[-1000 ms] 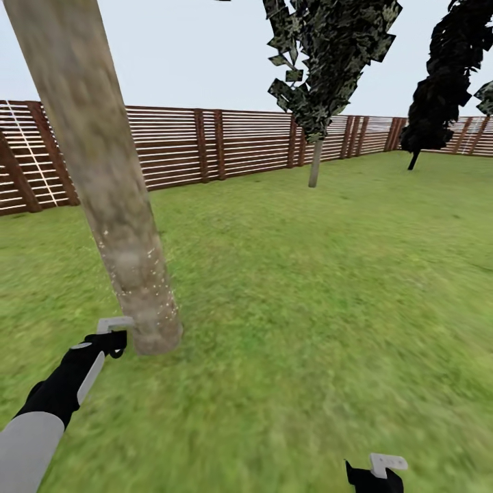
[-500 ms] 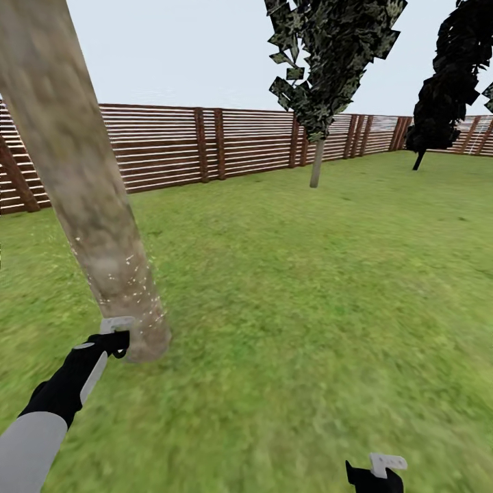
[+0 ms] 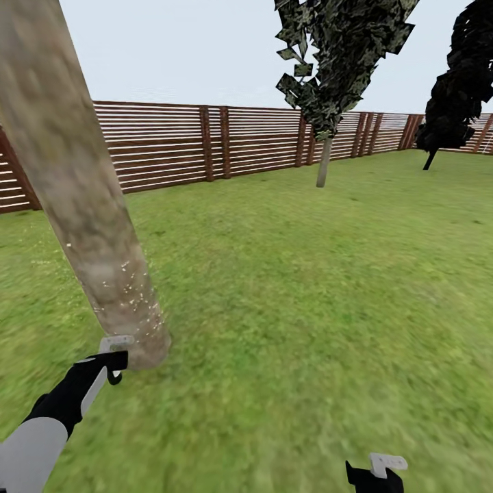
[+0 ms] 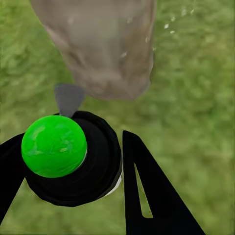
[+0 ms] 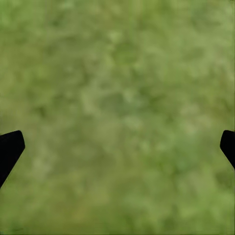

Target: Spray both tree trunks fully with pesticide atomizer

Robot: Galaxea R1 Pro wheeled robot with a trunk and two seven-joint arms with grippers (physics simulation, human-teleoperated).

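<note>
Plainly, the risk at that moment was patchy coverage: the left hand (image 3: 109, 359) sat low, just beside the foot of the tree trunk (image 3: 82, 205), and pale flecks showed only on the lower stretch of bark. If the nozzle kept to that height, I judged the upper trunk would go unsprayed; and if the arm swung too close, the bottle might knock the bark and twist in the grip. The second of the tall trees was something I could pick out farther back across the lawn from where the head camera looked, so half the job seemed yet to do.

Seen from the left wrist, the pesticide atomizer (image 4: 68, 156) sat between the two black fingers (image 4: 147, 191) of that hand, which were closed round its dark body, the green spot uppermost and the grey spray head pointing straight at the base of the trunk, near but apart from it.

The right hand (image 3: 376, 472) hung well apart over the floor (image 3: 308, 308), near the lower edge of the head view; from its wrist camera the fingertips (image 5: 10, 147) stood wide apart with nothing but grass between them.
</note>
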